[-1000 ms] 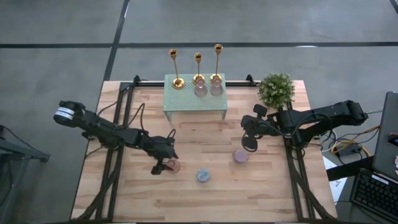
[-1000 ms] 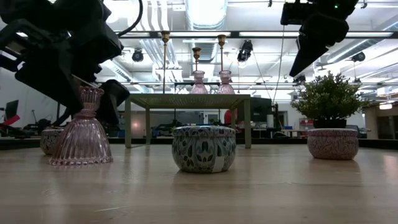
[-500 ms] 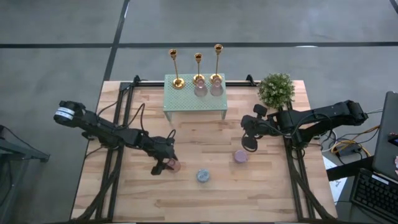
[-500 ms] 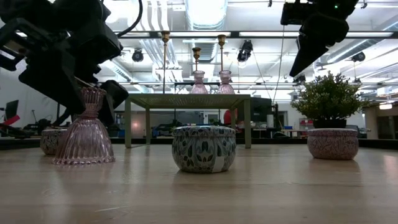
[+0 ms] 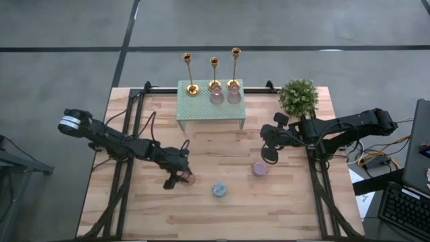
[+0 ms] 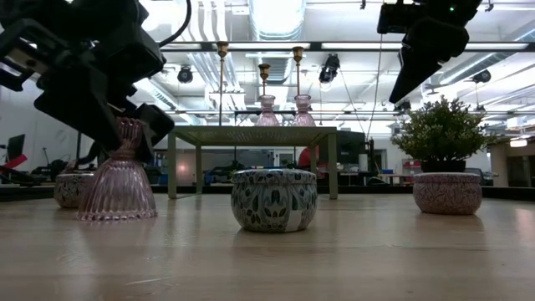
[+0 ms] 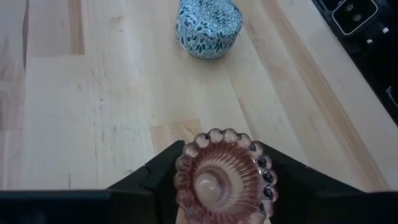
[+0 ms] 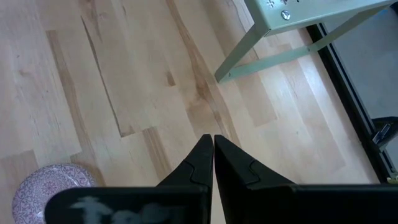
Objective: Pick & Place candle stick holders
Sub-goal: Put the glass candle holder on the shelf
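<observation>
Toward the near left of the table (image 5: pixel 134 208), the left gripper (image 5: pixel 177 177) is closing around a pink glass candle holder (image 6: pixel 118 180), fingers beside its neck. It looks fragile, slippery and bottom-heavy; the narrow neck seems the best hold. Farther back, three gold candle stick holders (image 5: pixel 213 71) stand on the green stand (image 5: pixel 209 107). At right, the right gripper (image 5: pixel 269 156) hovers clenched, empty.
</observation>
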